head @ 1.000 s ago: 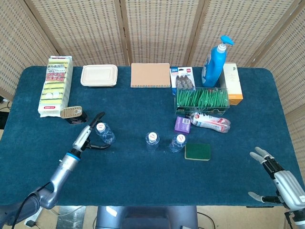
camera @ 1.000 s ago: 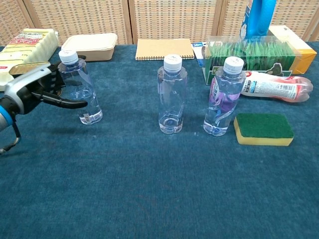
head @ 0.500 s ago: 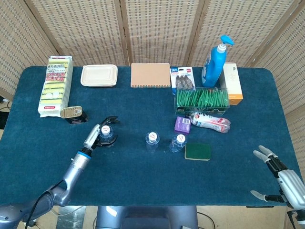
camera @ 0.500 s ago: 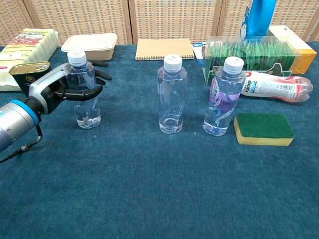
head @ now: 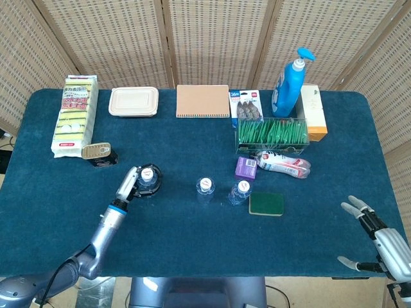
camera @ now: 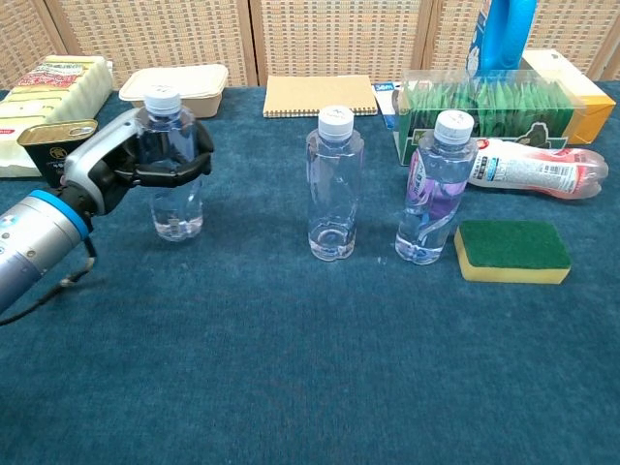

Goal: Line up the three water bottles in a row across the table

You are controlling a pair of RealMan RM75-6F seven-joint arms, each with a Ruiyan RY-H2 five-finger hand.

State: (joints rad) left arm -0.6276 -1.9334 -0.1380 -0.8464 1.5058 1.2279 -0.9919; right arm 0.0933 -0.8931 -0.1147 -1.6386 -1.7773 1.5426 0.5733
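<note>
Three upright water bottles (camera: 335,184), left robot hand (camera: 121,167) gripping one.

Sponge pack (head: 74,115) and food container (head: 133,101) are placed at 10 o'clock; notebook (head: 203,101) at 12; detergent bottle (head: 287,85) at 1; scouring sponge (head: 266,204) right of centre.

The bench (camera: 291,387) is covered in deep blue cloth. Three clear bottles (camera: 335,184) carry white caps. The sponge (camera: 511,251) is green on yellow. The notebook (head: 203,101) is tan, the tall pump bottle (head: 286,86) bright blue, the left hand (camera: 116,170) silver and black.
</note>
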